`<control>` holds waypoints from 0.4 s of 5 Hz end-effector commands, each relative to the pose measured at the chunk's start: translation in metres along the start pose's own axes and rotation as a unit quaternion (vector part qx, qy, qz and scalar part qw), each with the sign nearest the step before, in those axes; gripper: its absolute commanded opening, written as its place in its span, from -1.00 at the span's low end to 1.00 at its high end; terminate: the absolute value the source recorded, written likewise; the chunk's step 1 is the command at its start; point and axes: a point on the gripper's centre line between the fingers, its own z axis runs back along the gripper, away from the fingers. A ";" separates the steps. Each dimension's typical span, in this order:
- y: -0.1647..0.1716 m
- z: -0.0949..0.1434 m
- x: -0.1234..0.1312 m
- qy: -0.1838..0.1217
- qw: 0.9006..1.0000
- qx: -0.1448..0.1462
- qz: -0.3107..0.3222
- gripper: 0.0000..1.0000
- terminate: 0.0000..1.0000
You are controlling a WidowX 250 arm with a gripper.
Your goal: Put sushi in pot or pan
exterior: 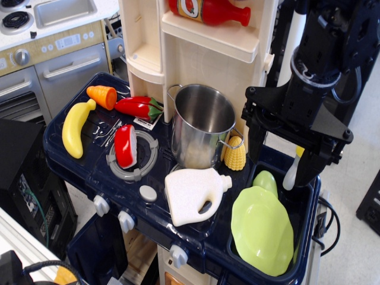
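Sushi (125,145) lies far left of the end effector (295,155), past the pot (202,124), long side up-down. I cannot tell whether the end effector is open or closed.

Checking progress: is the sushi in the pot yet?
No. The sushi lies on the burner ring, left of the empty pot.

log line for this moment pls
sushi: on burner ring, untouched | pot: upright, empty | gripper: right of pot, holding nothing

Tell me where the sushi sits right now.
The sushi lies on the grey burner ring at left-centre, left of the steel pot, just below the chili pepper.
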 end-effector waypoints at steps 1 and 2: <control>0.000 0.000 0.000 0.000 1.000 0.000 0.000 1.00 -1.00; 0.023 0.009 -0.005 0.006 1.000 0.013 0.024 1.00 -1.00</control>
